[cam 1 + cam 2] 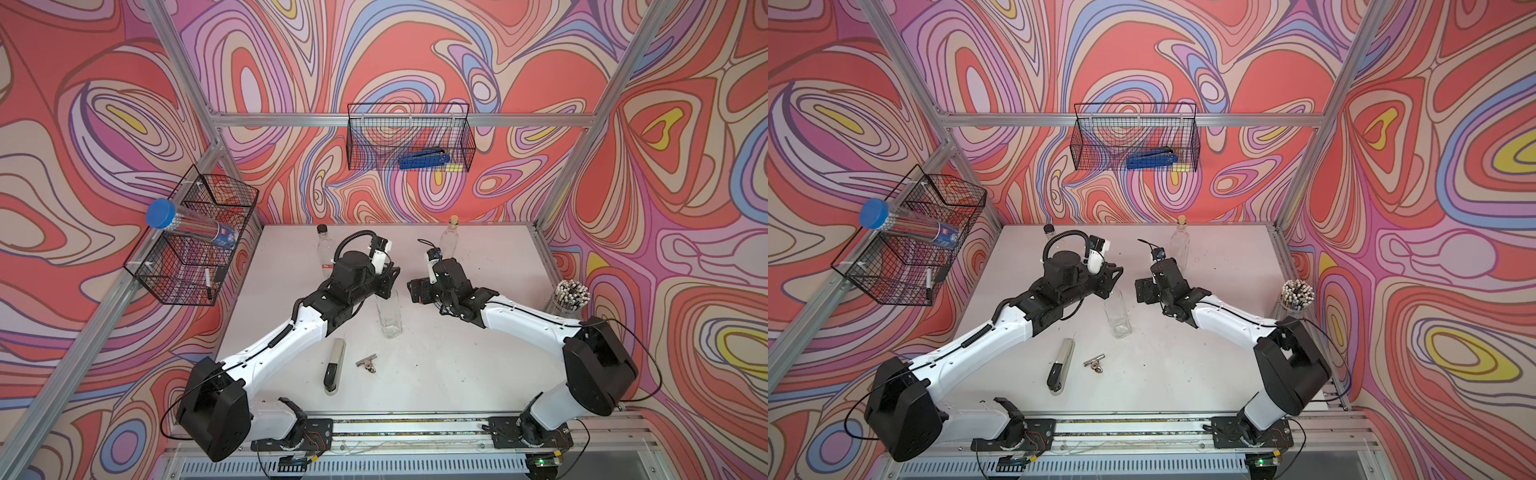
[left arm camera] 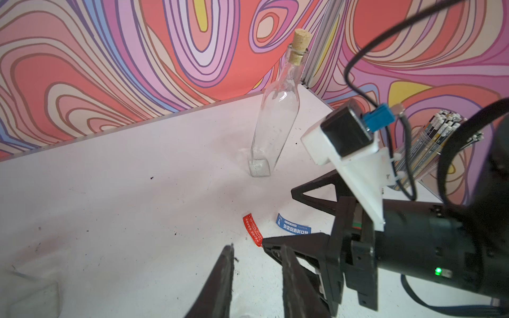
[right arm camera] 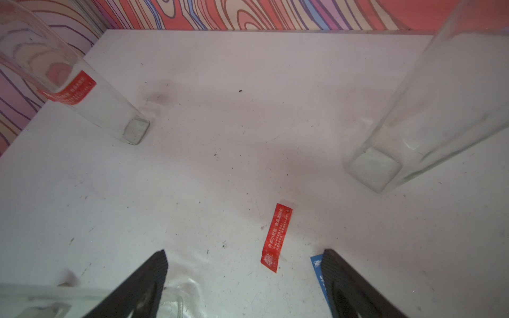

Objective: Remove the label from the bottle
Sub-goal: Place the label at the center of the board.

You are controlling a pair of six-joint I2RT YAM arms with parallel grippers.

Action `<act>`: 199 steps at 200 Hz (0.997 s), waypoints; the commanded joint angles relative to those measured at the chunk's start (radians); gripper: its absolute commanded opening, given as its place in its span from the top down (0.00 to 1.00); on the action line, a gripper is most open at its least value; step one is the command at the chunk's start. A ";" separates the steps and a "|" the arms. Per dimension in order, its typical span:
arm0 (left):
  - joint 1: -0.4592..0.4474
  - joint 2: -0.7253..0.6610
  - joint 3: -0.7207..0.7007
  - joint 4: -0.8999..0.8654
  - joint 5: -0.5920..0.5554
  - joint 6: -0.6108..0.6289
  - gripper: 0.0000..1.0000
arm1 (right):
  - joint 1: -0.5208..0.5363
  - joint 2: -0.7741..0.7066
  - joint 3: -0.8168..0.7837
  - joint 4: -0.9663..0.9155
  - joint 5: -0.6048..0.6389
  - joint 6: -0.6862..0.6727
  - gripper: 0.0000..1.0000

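Red label (image 3: 276,237) lies flat on white table (image 3: 220,124)

Label (image 2: 253,230) on table (image 2: 110,192), before right-rear bottle (image 2: 275,115)

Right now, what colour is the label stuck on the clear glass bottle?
Red rectangular label with white lettering, clearest in the right wrist view.

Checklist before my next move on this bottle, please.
1. Left pincer shut on middle bottle: ok.
2. Right pincer open, empty: ok.
3. Red label off, lying on table: ok.
4. Blue label off, on table beside it: ok.
5. Middle bottle bare all round: cannot tell.
6. Capped bottle bare: not ok, red sticker on it.
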 commanded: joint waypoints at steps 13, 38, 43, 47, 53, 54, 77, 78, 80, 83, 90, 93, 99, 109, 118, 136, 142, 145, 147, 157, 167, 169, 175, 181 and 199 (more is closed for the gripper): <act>-0.032 -0.002 -0.002 0.131 -0.062 0.058 1.00 | -0.003 -0.080 -0.035 -0.030 -0.035 0.015 0.02; -0.052 -0.001 -0.031 0.182 -0.086 0.074 1.00 | -0.002 -0.110 -0.035 -0.049 -0.039 0.012 0.02; -0.055 0.000 -0.037 0.188 -0.090 0.076 1.00 | -0.003 -0.113 -0.034 -0.049 -0.040 0.012 0.02; -0.057 0.002 -0.040 0.192 -0.091 0.077 1.00 | -0.003 -0.115 -0.035 -0.050 -0.042 0.012 0.02; -0.059 0.003 -0.044 0.196 -0.093 0.076 1.00 | -0.003 -0.118 -0.036 -0.050 -0.044 0.011 0.02; -0.061 0.003 -0.045 0.197 -0.093 0.077 1.00 | -0.002 -0.118 -0.036 -0.051 -0.044 0.011 0.02; -0.065 0.005 -0.066 0.210 -0.091 0.067 0.97 | -0.002 -0.126 -0.041 -0.044 -0.047 0.009 0.02; -0.066 0.004 -0.067 0.210 -0.092 0.067 0.97 | -0.002 -0.127 -0.041 -0.043 -0.048 0.009 0.02; -0.067 0.004 -0.069 0.212 -0.094 0.065 0.97 | -0.003 -0.127 -0.042 -0.042 -0.047 0.009 0.02; -0.067 0.004 -0.072 0.214 -0.095 0.063 0.96 | -0.003 -0.129 -0.042 -0.042 -0.047 0.009 0.02; -0.070 0.004 -0.076 0.216 -0.097 0.062 0.95 | -0.003 -0.133 -0.045 -0.039 -0.047 0.009 0.02; -0.071 0.005 -0.078 0.216 -0.098 0.062 0.95 | -0.003 -0.135 -0.045 -0.038 -0.047 0.009 0.02; -0.072 0.008 -0.078 0.213 -0.097 0.061 0.93 | -0.003 -0.138 -0.047 -0.038 -0.047 0.007 0.02; -0.076 0.010 -0.078 0.207 -0.097 0.062 0.90 | -0.002 -0.141 -0.047 -0.037 -0.045 0.006 0.02; -0.079 0.012 -0.078 0.208 -0.096 0.063 0.86 | -0.003 -0.143 -0.046 -0.040 -0.047 0.004 0.02; -0.084 0.013 -0.077 0.206 -0.095 0.066 0.78 | -0.002 -0.144 -0.045 -0.041 -0.050 0.006 0.02; -0.085 0.011 -0.078 0.205 -0.094 0.066 0.75 | -0.003 -0.146 -0.045 -0.042 -0.051 0.006 0.02; -0.085 0.011 -0.078 0.205 -0.093 0.066 0.74 | -0.003 -0.147 -0.045 -0.041 -0.050 0.006 0.02; -0.085 0.010 -0.079 0.204 -0.094 0.066 0.73 | -0.003 -0.148 -0.045 -0.041 -0.050 0.006 0.02; -0.087 0.007 -0.081 0.203 -0.095 0.066 0.67 | -0.003 -0.152 -0.045 -0.041 -0.048 0.004 0.02; -0.088 0.003 -0.083 0.203 -0.092 0.067 0.62 | -0.003 -0.153 -0.045 -0.041 -0.049 0.003 0.02; -0.088 0.003 -0.083 0.203 -0.091 0.066 0.62 | -0.003 -0.154 -0.045 -0.042 -0.050 0.002 0.02; -0.090 0.002 -0.084 0.203 -0.091 0.066 0.59 | -0.003 -0.153 -0.044 -0.043 -0.050 0.002 0.02; -0.091 0.000 -0.083 0.203 -0.090 0.066 0.58 | -0.003 -0.153 -0.043 -0.042 -0.050 0.001 0.02; -0.094 -0.006 -0.089 0.203 -0.091 0.068 0.55 | -0.003 -0.152 -0.042 -0.041 -0.053 0.001 0.02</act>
